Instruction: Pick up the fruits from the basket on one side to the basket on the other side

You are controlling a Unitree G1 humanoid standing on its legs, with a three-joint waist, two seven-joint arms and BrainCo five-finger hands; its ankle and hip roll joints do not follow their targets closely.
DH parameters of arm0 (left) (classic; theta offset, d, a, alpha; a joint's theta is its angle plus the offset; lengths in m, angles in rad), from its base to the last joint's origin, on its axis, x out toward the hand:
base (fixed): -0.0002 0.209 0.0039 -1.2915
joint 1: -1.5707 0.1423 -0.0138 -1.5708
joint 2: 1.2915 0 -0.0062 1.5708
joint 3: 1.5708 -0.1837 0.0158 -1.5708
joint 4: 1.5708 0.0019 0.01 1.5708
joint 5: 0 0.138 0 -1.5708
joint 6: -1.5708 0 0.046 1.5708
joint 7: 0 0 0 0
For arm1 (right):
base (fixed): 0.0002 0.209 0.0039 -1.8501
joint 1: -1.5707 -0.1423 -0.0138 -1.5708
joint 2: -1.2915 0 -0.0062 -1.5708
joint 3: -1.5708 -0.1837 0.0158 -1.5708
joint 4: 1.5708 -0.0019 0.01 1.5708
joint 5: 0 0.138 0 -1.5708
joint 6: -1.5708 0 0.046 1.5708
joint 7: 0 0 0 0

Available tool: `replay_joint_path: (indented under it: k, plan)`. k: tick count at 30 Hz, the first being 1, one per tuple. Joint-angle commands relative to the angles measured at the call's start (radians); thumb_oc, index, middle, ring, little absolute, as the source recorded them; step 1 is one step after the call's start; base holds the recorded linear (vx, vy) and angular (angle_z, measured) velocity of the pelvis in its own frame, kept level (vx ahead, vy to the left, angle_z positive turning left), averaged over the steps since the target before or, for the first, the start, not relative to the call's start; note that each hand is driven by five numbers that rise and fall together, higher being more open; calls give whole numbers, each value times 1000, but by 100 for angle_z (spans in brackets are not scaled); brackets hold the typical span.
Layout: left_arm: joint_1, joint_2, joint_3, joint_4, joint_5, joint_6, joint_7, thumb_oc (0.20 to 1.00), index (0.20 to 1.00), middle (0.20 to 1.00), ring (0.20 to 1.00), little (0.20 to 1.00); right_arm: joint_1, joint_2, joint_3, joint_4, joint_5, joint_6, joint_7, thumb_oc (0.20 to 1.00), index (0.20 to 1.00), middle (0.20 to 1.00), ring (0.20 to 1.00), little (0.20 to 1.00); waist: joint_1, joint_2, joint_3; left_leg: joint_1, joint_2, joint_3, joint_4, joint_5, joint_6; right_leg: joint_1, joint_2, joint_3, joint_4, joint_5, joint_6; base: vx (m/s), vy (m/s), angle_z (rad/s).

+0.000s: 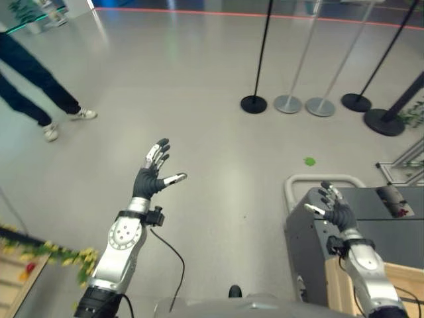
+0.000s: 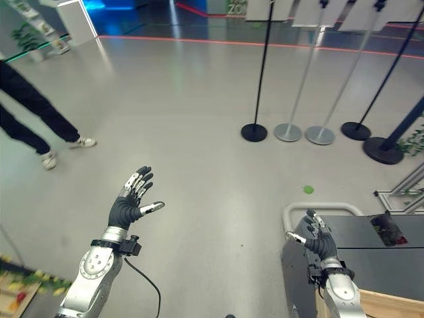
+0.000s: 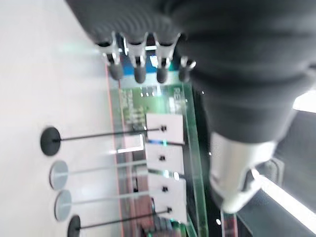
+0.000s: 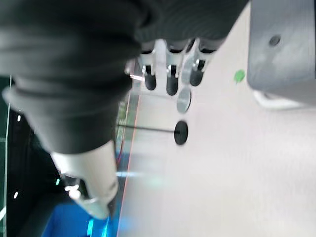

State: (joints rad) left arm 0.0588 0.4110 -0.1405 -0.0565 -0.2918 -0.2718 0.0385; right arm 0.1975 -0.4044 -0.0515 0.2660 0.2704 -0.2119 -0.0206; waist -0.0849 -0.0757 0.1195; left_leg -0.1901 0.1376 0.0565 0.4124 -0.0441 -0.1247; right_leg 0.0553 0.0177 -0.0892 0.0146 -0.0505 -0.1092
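Note:
My left hand (image 1: 147, 180) is raised over the bare floor, fingers (image 3: 138, 64) straight and spread, holding nothing. My right hand (image 1: 340, 214) hovers open above a dark grey cart (image 1: 310, 232), its fingers (image 4: 171, 75) straight and empty too. At the lower left corner a wooden stand (image 1: 14, 281) edged with green leaves carries a small red thing (image 1: 28, 267); I cannot tell whether it is a fruit. A light wooden surface (image 1: 405, 277) lies by my right forearm.
A person's legs and white shoes (image 1: 50, 131) are at the far left. Several stanchions with round bases (image 1: 254, 104) stand at the back right. A green spot (image 1: 309, 161) marks the floor. The cart has a white handle (image 1: 323, 177).

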Motion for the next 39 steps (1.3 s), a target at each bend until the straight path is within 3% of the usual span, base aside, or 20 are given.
replay_joint_path:
  k: [1, 3, 4, 6, 8, 11, 12, 13, 17, 19, 20, 21, 22, 23, 24, 26, 30, 32, 34, 39]
  plan:
    - [-43, 12, 11, -52, -16, -50, 11, 1000, 1000, 1000, 1000, 1000, -37, -55, -24, -19, 24, -56, -2, 1000, 1000, 1000, 1000, 1000, 35, 16, 28, 32, -56, -162, -200, 79, 27, 19, -10, 61, -13, -42, 161, 228, 59, -117]
    - [-44, 16, 3, -63, -17, -47, 2, 1000, 1000, 1000, 1000, 1000, -22, -69, -26, -6, 3, -53, -1, 1000, 1000, 1000, 1000, 1000, 42, 29, 34, 0, -96, -322, -294, 147, 6, 40, 27, 142, 5, -60, 158, 261, 40, -118]
    - [-44, 16, 3, -62, -17, -47, 2, 1000, 1000, 1000, 1000, 1000, -21, -69, -26, -7, 2, -52, -1, 1000, 1000, 1000, 1000, 1000, 43, 29, 34, 3, -95, -321, -297, 148, 6, 40, 27, 143, 6, -61, 158, 228, 89, -96]
    - [-35, 21, 9, -65, -26, -47, -3, 1000, 1000, 1000, 1000, 1000, -34, -78, -12, -8, 2, -49, 13, 1000, 1000, 1000, 1000, 1000, 49, 33, 40, 1, -147, -414, -282, 136, -5, 40, 46, 237, 25, -68, 164, 114, 128, -120]
    - [-29, 22, 12, -65, -29, -50, -7, 1000, 1000, 1000, 1000, 1000, -35, -80, -8, -11, -1, -46, 20, 1000, 1000, 1000, 1000, 1000, 53, 35, 43, 3, -157, -411, -270, 127, -5, 37, 43, 253, 29, -67, 171, 27, 116, -159]
    - [-11, 26, 10, -58, -38, -52, -17, 1000, 1000, 1000, 1000, 1000, -28, -75, -4, -23, -21, -38, 30, 1000, 1000, 1000, 1000, 1000, 46, 39, 28, 47, -156, -347, -269, 61, 31, 24, 10, 300, 34, -64, 211, 116, 313, -126]
    - [-4, 33, 15, -56, -41, -51, -23, 1000, 1000, 1000, 1000, 1000, -29, -71, -11, -15, -39, -30, 28, 1000, 1000, 1000, 1000, 1000, 39, 37, 15, 70, -165, -280, -273, 32, 58, 15, -23, 328, 35, -58, 240, 99, 322, -85]
    - [-5, 33, 15, -56, -41, -51, -23, 1000, 1000, 1000, 1000, 1000, -29, -71, -11, -15, -39, -29, 28, 1000, 1000, 1000, 1000, 1000, 43, 37, 14, 68, -163, -277, -276, 37, 58, 11, -22, 333, 34, -53, 241, 67, 354, -130]
    - [-21, 43, 14, -39, -52, -50, -16, 1000, 1000, 1000, 1000, 1000, -61, -61, 3, -23, -75, -25, 22, 1000, 1000, 1000, 1000, 1000, 18, 37, 15, 76, -175, -128, -280, -14, 105, -89, -89, 393, 62, -23, 319, -50, 303, -133]
    - [-40, 48, 21, -29, -49, -58, -2, 1000, 1000, 1000, 1000, 1000, -98, -50, 24, -19, -77, -30, 17, 1000, 1000, 1000, 1000, 1000, 8, 28, 16, 72, -172, -53, -272, -33, 117, -150, -108, 420, 48, 26, 345, -113, 208, -110]
    - [-40, 53, 32, -29, -46, -59, 10, 1000, 1000, 1000, 1000, 1000, -113, -42, 34, -22, -81, -32, 15, 1000, 1000, 1000, 1000, 1000, 11, 24, 20, 74, -162, -19, -267, -47, 119, -187, -128, 384, 41, 55, 348, -163, 62, -132]
    - [-20, 67, 72, -39, -32, -53, 30, 1000, 1000, 1000, 1000, 1000, -125, -16, 46, -23, -66, -32, 10, 1000, 1000, 1000, 1000, 1000, 53, 29, 31, 82, -105, 73, -243, -75, 103, -209, -258, 40, 9, 75, 319, -124, 15, -164]
    - [-19, 68, 73, -39, -32, -53, 30, 1000, 1000, 1000, 1000, 1000, -126, -16, 46, -24, -66, -32, 10, 1000, 1000, 1000, 1000, 1000, 49, 28, 31, 79, -106, 69, -243, -72, 102, -207, -259, 36, 4, 79, 319, -147, 33, -251]
    - [12, 59, 94, -35, -29, -59, 35, 1000, 1000, 1000, 1000, 1000, -133, -8, 62, 7, -70, -28, 14, 1000, 1000, 1000, 1000, 1000, 53, 28, 34, 112, -86, 145, -247, -86, 101, -207, -313, -132, -5, 109, 308, -67, 42, -229]
    - [12, 59, 95, -35, -29, -60, 35, 1000, 1000, 1000, 1000, 1000, -134, -8, 63, 7, -70, -29, 14, 1000, 1000, 1000, 1000, 1000, 53, 25, 34, 111, -88, 146, -249, -82, 102, -208, -315, -131, -7, 112, 308, -102, 50, -218]
    - [41, 49, 130, -33, -26, -56, 35, 1000, 1000, 1000, 1000, 1000, -149, -6, 62, 22, -81, -16, 19, 1000, 1000, 1000, 1000, 1000, 69, 24, 32, 152, -68, 245, -263, -85, 100, -184, -389, -304, 3, 152, 317, -141, 10, -155]
    - [48, 44, 135, -21, -18, -46, 26, 1000, 1000, 1000, 1000, 1000, -134, -7, 48, 27, -86, -3, 37, 1000, 1000, 1000, 1000, 1000, 41, 19, 13, 183, -81, 277, -315, -67, 99, -185, -369, -208, 35, 164, 337, -17, -32, -115]
    - [35, 45, 142, -9, -10, -40, 37, 1000, 1000, 1000, 1000, 1000, -134, -10, 42, 21, -76, -2, 29, 1000, 1000, 1000, 1000, 1000, 47, 19, -3, 208, -70, 301, -308, -108, 88, -176, -388, -274, 16, 179, 361, 105, -143, -26]
    - [34, 46, 143, -8, -5, -39, 40, 1000, 1000, 1000, 1000, 1000, -139, -12, 46, 28, -75, 1, 26, 1000, 1000, 1000, 1000, 1000, 50, 13, -7, 207, -65, 321, -305, -103, 84, -166, -396, -309, 0, 187, 364, 43, -230, -67]
    - [34, 37, 137, 18, -12, -36, 46, 1000, 1000, 1000, 1000, 1000, -128, -16, 45, 0, -67, 0, 24, 1000, 1000, 1000, 1000, 1000, 24, 17, -18, 236, 10, 335, -333, -45, 45, -183, -324, -256, 56, 126, 331, 103, -350, -34]
